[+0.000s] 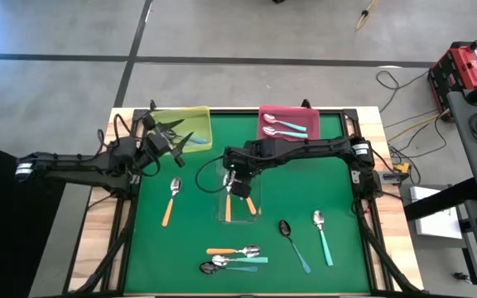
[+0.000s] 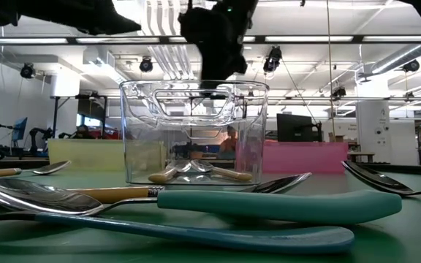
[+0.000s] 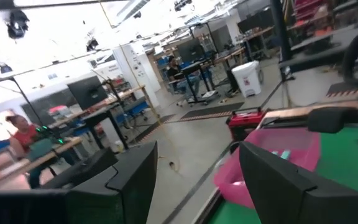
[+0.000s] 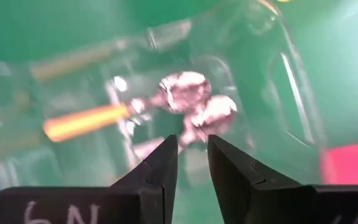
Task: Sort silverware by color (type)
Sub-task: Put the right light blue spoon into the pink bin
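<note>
My right gripper (image 1: 237,180) hangs above the clear tray (image 1: 222,217) at the table's middle, fingers pointing down. In its wrist view the right gripper (image 4: 191,146) is open by a narrow gap with nothing in it. Below it, two orange-handled spoons (image 4: 185,93) lie in the tray, their bowls together. My left gripper (image 1: 180,139) is open and empty (image 3: 194,155), raised at the near edge of the yellow tray (image 1: 190,116). Loose silverware lies on the green mat: an orange-handled spoon (image 1: 171,201), a dark blue-handled spoon (image 1: 295,244) and a teal-handled spoon (image 1: 323,236).
A pink tray (image 1: 303,116) at the far edge holds teal-handled spoons (image 1: 278,127). A cluster of three spoons (image 1: 234,258) lies near the front edge and fills the low view's foreground (image 2: 269,204). The mat's right half is mostly bare.
</note>
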